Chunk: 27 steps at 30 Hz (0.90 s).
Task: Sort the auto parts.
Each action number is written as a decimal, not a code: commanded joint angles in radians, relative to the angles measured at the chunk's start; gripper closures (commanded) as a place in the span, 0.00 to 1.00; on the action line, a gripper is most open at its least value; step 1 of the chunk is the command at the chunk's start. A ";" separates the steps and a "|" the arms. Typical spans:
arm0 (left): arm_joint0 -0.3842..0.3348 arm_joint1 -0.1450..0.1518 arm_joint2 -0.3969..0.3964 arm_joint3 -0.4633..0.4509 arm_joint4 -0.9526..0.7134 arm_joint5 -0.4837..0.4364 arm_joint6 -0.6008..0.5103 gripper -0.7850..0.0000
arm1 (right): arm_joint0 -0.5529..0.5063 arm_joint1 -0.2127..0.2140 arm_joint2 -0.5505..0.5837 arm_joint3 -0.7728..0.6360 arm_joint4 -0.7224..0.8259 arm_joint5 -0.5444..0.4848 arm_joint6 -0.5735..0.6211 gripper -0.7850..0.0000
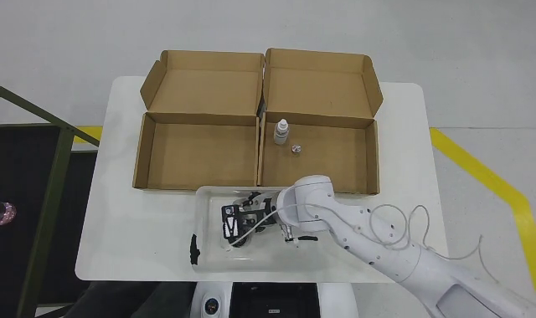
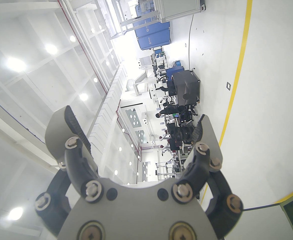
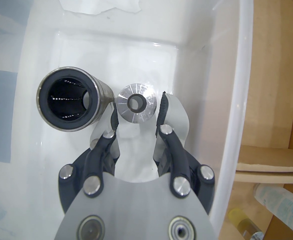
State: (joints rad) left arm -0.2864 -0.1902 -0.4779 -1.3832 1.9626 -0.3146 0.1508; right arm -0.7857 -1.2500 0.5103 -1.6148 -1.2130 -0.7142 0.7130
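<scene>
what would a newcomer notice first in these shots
The right gripper is down in the clear bin, open around a small silver bushing beside a larger bearing. Behind the bin sit a cardboard box and a second box holding a white bottle. The left gripper points open at the room.

- Right arm [image 1: 394,244] comes in from the robot's right-hand near corner and stretches diagonally toward the middle of the near side, with a thin cable looping off its forearm.
- Its wrist [image 1: 306,202] is bent over, so the tool end points down at a slant.
- Right gripper [image 3: 138,107] has its fingers only partly apart, a fairly narrow gap, ribbed pads facing each other.
- Left gripper [image 2: 136,116] is tipped up and away, with its fingers [image 2: 72,123] spread wide and nothing between them.
</scene>
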 commanded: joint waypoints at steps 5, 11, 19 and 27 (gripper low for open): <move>0.000 0.000 0.000 0.000 0.000 0.000 0.000 0.00 | 0.021 -0.023 -0.028 0.035 0.002 0.002 0.000 0.57; 0.000 0.000 0.000 0.000 0.000 0.000 0.000 0.00 | 0.033 -0.045 -0.052 0.062 -0.001 0.007 0.004 0.58; 0.000 0.000 0.000 0.000 0.000 0.000 0.000 0.00 | 0.041 -0.060 -0.054 0.077 -0.003 0.004 0.015 1.00; 0.000 0.000 0.000 0.000 0.000 0.000 0.000 0.00 | 0.024 -0.053 -0.023 0.006 -0.002 -0.021 0.012 1.00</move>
State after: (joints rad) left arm -0.2864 -0.1902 -0.4779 -1.3832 1.9626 -0.3146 0.1508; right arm -0.7594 -1.3044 0.4828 -1.6015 -1.2169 -0.7321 0.7264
